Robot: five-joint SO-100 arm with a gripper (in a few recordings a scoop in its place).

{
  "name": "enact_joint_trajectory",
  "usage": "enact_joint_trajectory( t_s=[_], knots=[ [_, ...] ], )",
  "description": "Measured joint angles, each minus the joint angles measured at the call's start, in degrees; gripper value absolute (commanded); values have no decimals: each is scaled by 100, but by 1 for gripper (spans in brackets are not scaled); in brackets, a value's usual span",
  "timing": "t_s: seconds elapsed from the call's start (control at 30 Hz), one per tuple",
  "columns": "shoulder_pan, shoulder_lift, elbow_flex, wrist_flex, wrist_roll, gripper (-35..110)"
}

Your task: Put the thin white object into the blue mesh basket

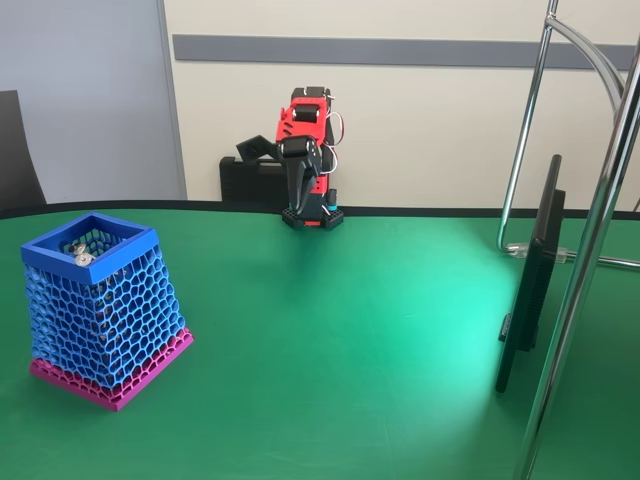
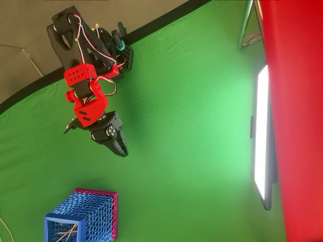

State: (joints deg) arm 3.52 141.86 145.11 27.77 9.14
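Basket: blue mesh basket (image 1: 97, 308) stands lower left in both views on the green tabletop (image 1: 350, 340).
Stick: thin white object (image 2: 67, 233) lies inside it, among pale sticks, so delivery looks done.
Hand: hand (image 2: 117, 144) folded back near the arm's base, holding nothing; jaw opening unclear.

The arm (image 2: 88, 96) has red printed shells, black motors, thin white and red cables, and a black end effector (image 2: 103, 137).
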Motion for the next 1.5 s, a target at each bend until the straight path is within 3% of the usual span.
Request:
enact_joint_trajectory(
  t_s=[0.23, 0.63, 1.5],
  knots=[
    [-114, 1731, 1784, 132, -492, 1],
    [-650, 4236, 3067, 1828, -378, 0],
    [-606, 4825, 3111, 2224, -299, 1]
  ],
)
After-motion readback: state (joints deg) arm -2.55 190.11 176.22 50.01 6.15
